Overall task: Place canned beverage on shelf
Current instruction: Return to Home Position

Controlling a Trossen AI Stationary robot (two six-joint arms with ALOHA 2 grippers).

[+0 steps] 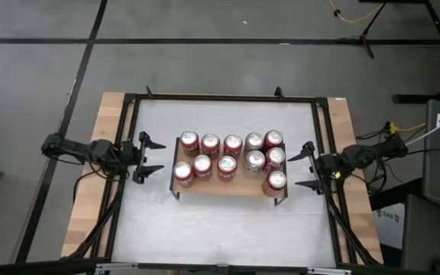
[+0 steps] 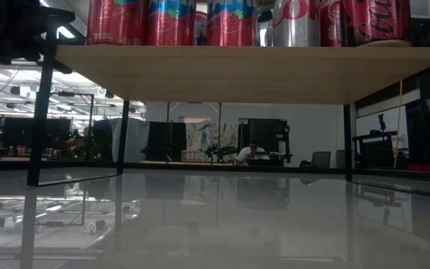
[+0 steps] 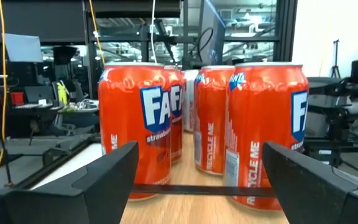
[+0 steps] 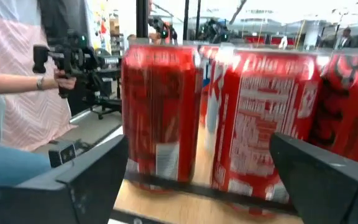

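Note:
The shelf [image 1: 235, 186], a low rack with a light wooden top and thin black legs, stands in the middle of the white table. Several canned beverages [image 1: 231, 162] stand upright on its top, red and silver ones. In the low view the plank [image 2: 245, 75] is seen from below, with can bottoms [image 2: 230, 22] on it. My left gripper [image 1: 162, 156] hovers open just off the shelf's left end, level, facing orange cans [image 3: 142, 130]. My right gripper [image 1: 295, 169] hovers open off the shelf's right end, facing red cans [image 4: 160, 118]. Neither holds anything.
A black metal frame [image 1: 132, 114] runs round the white tabletop, with wooden strips [image 1: 105, 122] outside it. Bare white surface [image 1: 220, 229] lies between the shelf and the near edge. A person holding a device [image 4: 61, 59] shows beyond the table in the right wrist view.

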